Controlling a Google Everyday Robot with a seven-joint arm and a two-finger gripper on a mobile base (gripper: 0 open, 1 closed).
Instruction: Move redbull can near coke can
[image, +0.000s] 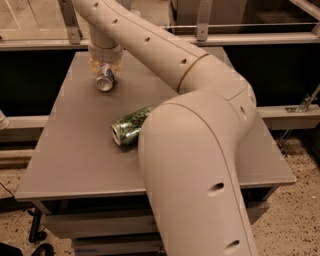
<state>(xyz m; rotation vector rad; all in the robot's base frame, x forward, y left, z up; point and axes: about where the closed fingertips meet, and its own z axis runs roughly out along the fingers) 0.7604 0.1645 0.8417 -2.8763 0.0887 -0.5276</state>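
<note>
Redbull can (105, 81) lies at the far left of the grey table (75, 150), tipped so that its round silver end faces the near side and its slim body runs up and away into the gripper (106, 71). The gripper hangs straight over it from above at the far left corner region of the tabletop. Its pale, yellowish fingers (95, 64) sit on either side of the redbull can, closing in on its left and right flanks, but not yet clamped on it. Whether the can's lower end touches the table or is raised just off it cannot be told.

Nearer and to the right, about the middle of the table, a green can (130, 127) with a leafy pattern lies on its side, its silver end pointing to the near left. Its right end is hidden behind the arm. It is well apart from the redbull can.

The cream arm (190, 150) fills much of the view: a thick segment rises from the near right, bends at an elbow on the right, and a slimmer segment runs to the far left down to the gripper. Beyond the table a metal rail (280, 39) crosses the far side, and speckled floor (300, 165) shows at the right.
</note>
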